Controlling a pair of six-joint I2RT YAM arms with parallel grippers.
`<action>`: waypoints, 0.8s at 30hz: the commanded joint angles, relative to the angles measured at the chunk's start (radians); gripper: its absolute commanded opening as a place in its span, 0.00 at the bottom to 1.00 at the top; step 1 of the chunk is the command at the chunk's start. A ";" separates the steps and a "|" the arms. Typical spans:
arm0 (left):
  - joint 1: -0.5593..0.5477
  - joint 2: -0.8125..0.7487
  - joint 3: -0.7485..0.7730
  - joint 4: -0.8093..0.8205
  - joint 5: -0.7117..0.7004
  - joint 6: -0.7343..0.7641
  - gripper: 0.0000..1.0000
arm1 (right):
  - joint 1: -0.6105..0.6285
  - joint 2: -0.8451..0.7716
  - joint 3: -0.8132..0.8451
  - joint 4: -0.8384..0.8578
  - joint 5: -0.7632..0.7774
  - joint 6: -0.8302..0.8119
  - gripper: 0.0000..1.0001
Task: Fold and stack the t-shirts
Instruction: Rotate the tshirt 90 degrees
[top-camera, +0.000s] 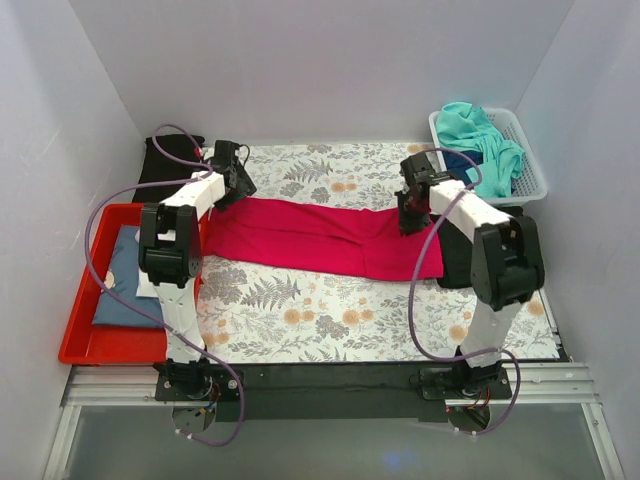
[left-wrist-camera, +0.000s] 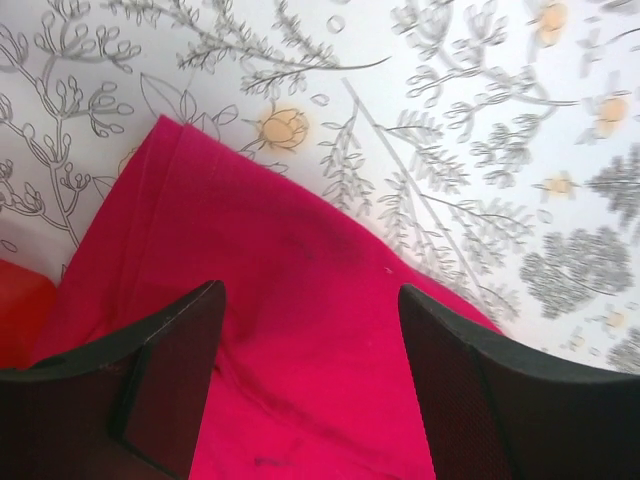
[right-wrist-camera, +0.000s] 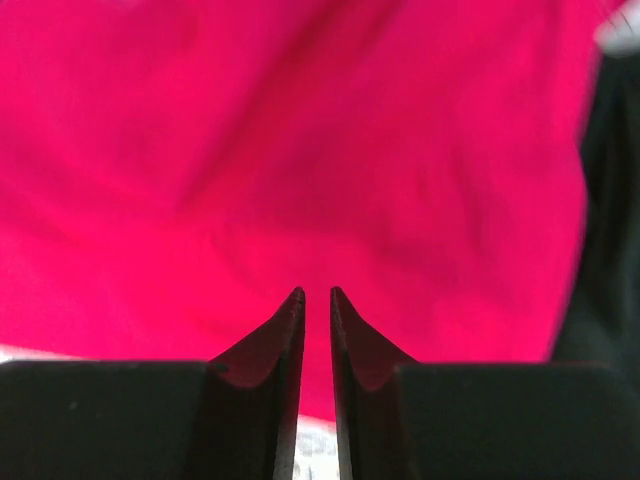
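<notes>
The crimson-red t-shirt (top-camera: 320, 235) lies folded into a long strip across the table. It partly fills the left wrist view (left-wrist-camera: 250, 220) and fills the right wrist view (right-wrist-camera: 300, 130). My left gripper (top-camera: 238, 190) is open just above the shirt's far left corner (left-wrist-camera: 310, 290), jaws wide apart and empty. My right gripper (top-camera: 408, 222) hovers over the shirt's right end (right-wrist-camera: 316, 292), jaws almost together with nothing between them. A black t-shirt (top-camera: 165, 160) lies at the far left back. Teal (top-camera: 480, 130) and navy (top-camera: 465, 160) shirts sit in the basket.
A red tray (top-camera: 80, 340) at the left holds a folded blue shirt (top-camera: 120, 285). A white basket (top-camera: 535, 160) stands at the back right. Black cloth (top-camera: 455, 255) lies under my right arm, beside the red shirt's right end. The flower-patterned cover (top-camera: 330, 320) spans the table.
</notes>
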 joint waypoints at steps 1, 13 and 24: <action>-0.011 -0.144 -0.013 0.044 0.016 0.029 0.68 | 0.002 0.146 0.107 0.046 0.002 0.007 0.22; -0.012 -0.304 -0.107 0.015 0.123 0.029 0.69 | -0.018 0.599 0.594 -0.012 0.013 -0.006 0.22; -0.022 -0.453 -0.249 0.003 0.237 0.082 0.69 | -0.099 0.794 0.943 0.130 -0.219 0.005 0.32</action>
